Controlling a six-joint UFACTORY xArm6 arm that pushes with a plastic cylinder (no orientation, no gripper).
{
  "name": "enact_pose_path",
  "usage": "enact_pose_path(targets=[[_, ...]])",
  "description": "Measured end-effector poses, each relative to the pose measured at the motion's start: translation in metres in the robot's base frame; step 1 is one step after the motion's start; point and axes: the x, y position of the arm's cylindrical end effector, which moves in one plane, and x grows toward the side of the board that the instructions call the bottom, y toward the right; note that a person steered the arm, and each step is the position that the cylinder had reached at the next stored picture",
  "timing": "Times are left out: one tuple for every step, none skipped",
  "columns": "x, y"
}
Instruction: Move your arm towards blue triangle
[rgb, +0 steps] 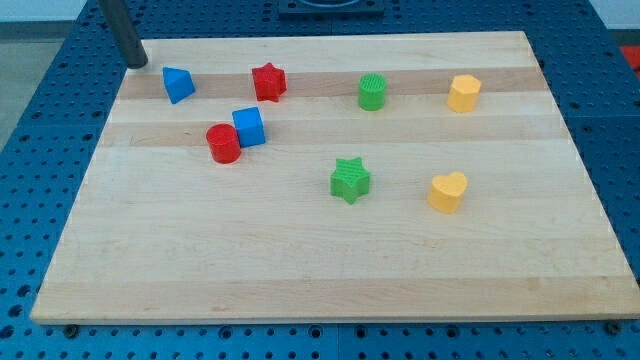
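The blue triangle (178, 84) lies near the view's top left of the wooden board (320, 260). My tip (137, 63) is at the board's top left corner, a short way up and to the left of the blue triangle, apart from it. The rod runs up out of the view's top edge.
A red star (268, 81) lies right of the triangle. A blue cube (249, 126) touches a red cylinder (224, 143) below it. A green cylinder (372, 91), a yellow block (463, 93), a green star (350, 179) and a yellow heart (448, 191) lie further right.
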Motion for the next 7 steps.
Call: enact_pose_path(targets=[[0.036,0.016],[0.045,0.016],[0.042,0.005],[-0.013,-0.021],[-0.032,0.0],[-0.03,0.02],[-0.011,0.056]])
